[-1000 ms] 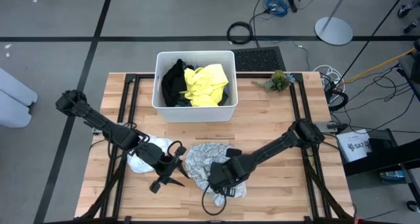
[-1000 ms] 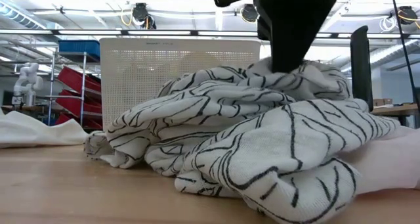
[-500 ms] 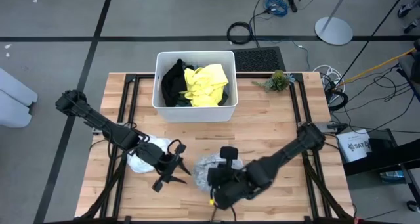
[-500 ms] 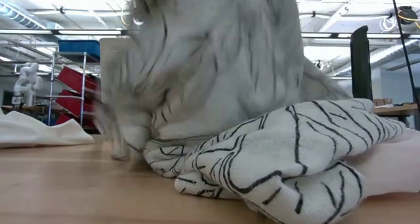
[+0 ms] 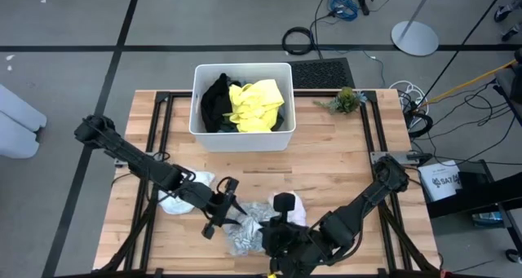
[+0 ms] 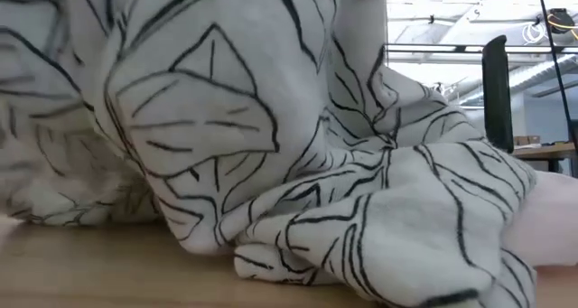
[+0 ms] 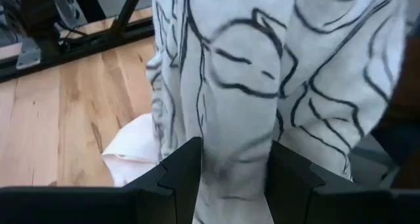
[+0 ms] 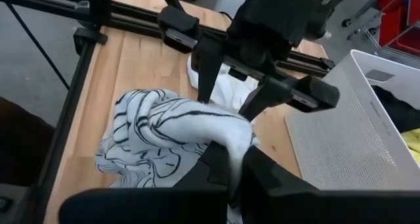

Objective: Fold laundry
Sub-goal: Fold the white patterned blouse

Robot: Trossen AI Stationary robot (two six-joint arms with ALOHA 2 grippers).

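The laundry piece at work is a grey-white cloth with dark lines (image 5: 243, 237), bunched near the table's near edge. It fills the low view (image 6: 271, 118). My right gripper (image 8: 235, 153) is shut on a raised part of it. My left gripper (image 5: 228, 209) is open, and its two fingers (image 7: 180, 175) stand on either side of the hanging cloth (image 7: 249, 66). A white cloth (image 5: 174, 200) lies on the wood behind the left gripper. Yellow (image 5: 257, 105) and black (image 5: 216, 103) garments lie in the white tub (image 5: 242, 143). My right gripper pinches a raised fold of the patterned cloth (image 8: 230, 133) between its two fingers, coming slantwise from above. That fold is lifted; the rest drapes down from it, and its lower folds (image 8: 131, 158) lie on the wood. My left gripper has the cloth between its open fingers; I cannot tell whether they touch it.
The tub stands at the table's far middle. A small plant (image 5: 347, 100) sits at the far right, with a dark mat on the floor beyond the table. A pale cloth (image 5: 294, 206) lies beside the patterned one. Black frame rails (image 8: 131, 14) run along the table's sides.
My right gripper has risen and tipped, drawing back toward the near edge. It has pulled part of the crumpled patterned cloth up and nearer the near edge. My left gripper has moved a little toward the cloth, and its fingers now straddle it.
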